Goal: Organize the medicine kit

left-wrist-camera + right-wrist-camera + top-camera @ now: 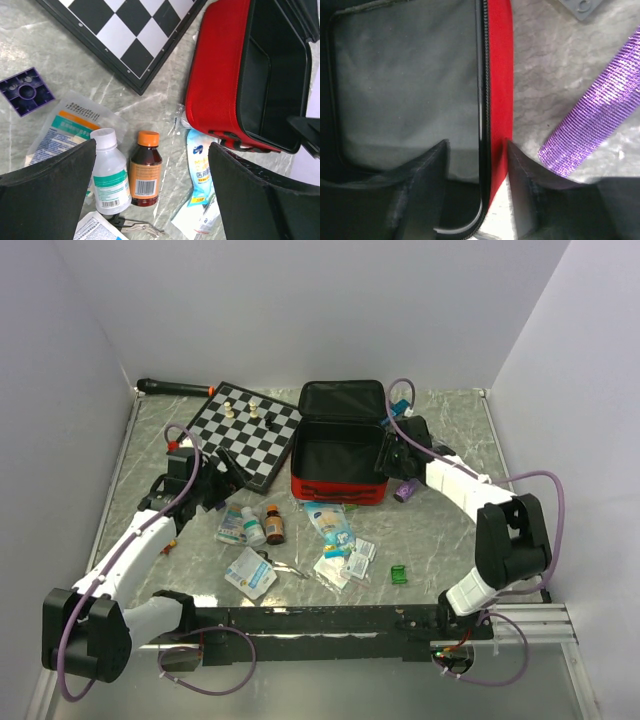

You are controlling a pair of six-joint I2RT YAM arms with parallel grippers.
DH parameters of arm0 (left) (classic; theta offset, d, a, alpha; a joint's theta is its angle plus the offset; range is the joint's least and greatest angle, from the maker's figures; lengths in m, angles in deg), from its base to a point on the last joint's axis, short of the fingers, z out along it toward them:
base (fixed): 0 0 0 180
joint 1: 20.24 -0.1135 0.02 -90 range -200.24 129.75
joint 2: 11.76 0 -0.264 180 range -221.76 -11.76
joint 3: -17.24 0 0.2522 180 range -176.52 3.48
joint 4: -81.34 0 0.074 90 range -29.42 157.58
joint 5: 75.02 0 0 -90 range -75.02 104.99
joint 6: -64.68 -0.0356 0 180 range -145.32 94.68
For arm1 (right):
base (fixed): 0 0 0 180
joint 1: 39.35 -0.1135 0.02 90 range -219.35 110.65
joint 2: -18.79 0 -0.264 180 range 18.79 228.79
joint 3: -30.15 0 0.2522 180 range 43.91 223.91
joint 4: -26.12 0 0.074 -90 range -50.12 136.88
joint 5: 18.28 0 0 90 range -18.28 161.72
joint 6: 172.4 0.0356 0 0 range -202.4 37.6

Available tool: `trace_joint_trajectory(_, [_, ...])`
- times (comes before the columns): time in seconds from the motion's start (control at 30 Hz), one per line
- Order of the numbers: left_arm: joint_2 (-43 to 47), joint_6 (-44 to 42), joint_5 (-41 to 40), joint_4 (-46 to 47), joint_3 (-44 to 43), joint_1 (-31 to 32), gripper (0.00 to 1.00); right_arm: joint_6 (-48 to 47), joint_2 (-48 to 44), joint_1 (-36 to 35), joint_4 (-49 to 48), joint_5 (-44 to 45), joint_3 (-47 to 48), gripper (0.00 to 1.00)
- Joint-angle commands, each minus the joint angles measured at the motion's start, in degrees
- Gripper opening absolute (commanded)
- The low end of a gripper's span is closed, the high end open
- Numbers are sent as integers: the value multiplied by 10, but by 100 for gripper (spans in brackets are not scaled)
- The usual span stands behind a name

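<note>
Near edge, lower right of the top view: a small green square item (399, 575) sits alone on the grey marbled table (450, 530). To its left is a scatter of flat white sachets (345, 563). Further left lies a white printed packet (250, 573), with a thin metal instrument (287, 566) of unclear type between packet and sachets.

Middle band: a white plastic bottle with white cap (111, 175) and a brown bottle with orange cap (146, 170) lie side by side. A blue-and-white pouch (200, 172) lies just to their right, its upper end against the case's front wall. The left gripper (152, 147) hovers over the bottles with fingers spread wide, holding nothing. A dark purple square plastic block (27, 91) sits at the left of the left wrist view.

Centre of the top view: the soft red fabric medicine kit (335, 485) is unzipped, its lid tipped back on the far side. Black lining shows across the compartment. The right gripper (395, 455) straddles the kit's right wall. One finger (420, 190) is inside and the other is outside against the red fabric. The jaws are partly apart, with a gap on the inner side, so the wall is not clamped. A purple woven roll (595, 120) lies on the table just right of the kit.

Far: a black-and-white chessboard (245, 430) lies just left of the kit, with a few chess pieces (240, 410) standing on it. A black rod with orange tip (175, 387) lies along the back wall, upper left.
</note>
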State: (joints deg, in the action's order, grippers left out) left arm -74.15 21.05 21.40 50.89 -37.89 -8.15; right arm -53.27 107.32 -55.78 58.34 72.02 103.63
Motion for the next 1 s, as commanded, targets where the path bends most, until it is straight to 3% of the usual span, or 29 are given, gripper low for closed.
trace_joint_trajectory(0.0, [4, 7, 22, 31, 1, 2, 98, 7, 27, 6, -1, -28, 43, 48])
trace_joint_trajectory(0.13, [10, 3, 28, 35, -1, 3, 99, 14, 31, 6, 0, -51, 56, 30])
trace_joint_trajectory(0.43, [48, -4, -3, 61, 15, 40, 95, 67, -18, 14, -17, -112, 85, 0])
trace_joint_trajectory(0.73, [33, -8, -33, 88, 24, 115, 82, 86, -48, 23, -2, -121, 125, 0])
trace_joint_trajectory(0.97, [-45, -8, -104, 105, -9, 211, 77, 116, -91, 46, -15, -130, 106, 0])
